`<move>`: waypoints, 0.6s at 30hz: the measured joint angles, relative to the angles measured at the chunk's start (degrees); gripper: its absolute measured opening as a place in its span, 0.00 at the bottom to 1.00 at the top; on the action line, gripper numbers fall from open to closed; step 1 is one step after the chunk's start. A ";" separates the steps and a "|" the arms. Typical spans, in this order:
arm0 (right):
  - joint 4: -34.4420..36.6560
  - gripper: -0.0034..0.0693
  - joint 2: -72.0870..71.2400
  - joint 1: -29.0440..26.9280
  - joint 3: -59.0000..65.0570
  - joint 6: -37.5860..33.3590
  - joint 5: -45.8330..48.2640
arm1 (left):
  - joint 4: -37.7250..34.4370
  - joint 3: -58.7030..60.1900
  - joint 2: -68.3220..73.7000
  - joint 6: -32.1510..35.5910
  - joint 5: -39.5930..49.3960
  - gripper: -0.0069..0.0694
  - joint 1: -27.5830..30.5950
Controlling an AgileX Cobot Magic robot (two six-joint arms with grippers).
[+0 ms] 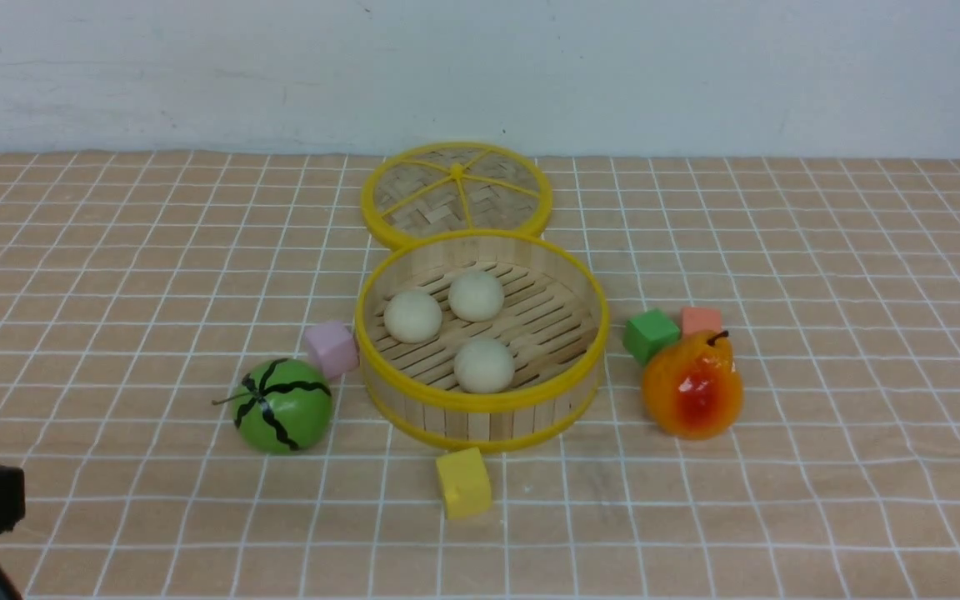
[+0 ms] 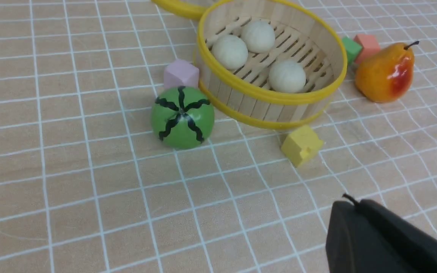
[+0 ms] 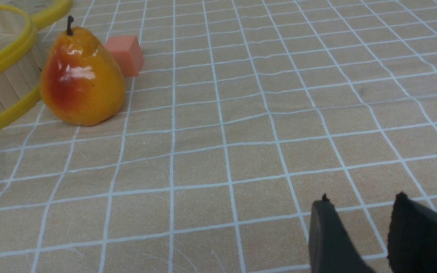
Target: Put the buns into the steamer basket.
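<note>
All three buns (image 1: 412, 316) sit inside the basket (image 1: 480, 408) at mid-table: two side by side toward its far left, one nearer me. The lid (image 1: 456, 193) lies flat behind the basket, its rim touching or just overlapping the basket's far edge.

My left tool (image 2: 355, 212) hangs high over the bare table (image 1: 113, 250) at the near left, well clear of the basket. I see only a dark corner of it in the front view. From its wrist camera the fingers read as pressed together, gripping nothing.

My right tool (image 3: 359, 212) is out of the front view. Its wrist camera shows it low over the checked cloth on the right side, two fingers (image 3: 326, 235) with a narrow gap between them, nothing in it.

Around the basket: melon (image 1: 282, 406) near left, pink cube (image 1: 332, 348) against the left wall, yellow cube (image 1: 463, 482) just in front, pear (image 1: 692, 385) to the right with green cube (image 1: 651, 335) and orange cube (image 1: 702, 320) behind it.
</note>
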 joint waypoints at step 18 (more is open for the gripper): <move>0.00 0.38 0.00 0.00 0.00 0.00 0.00 | 17.75 9.69 -4.88 -21.26 -18.49 0.07 0.68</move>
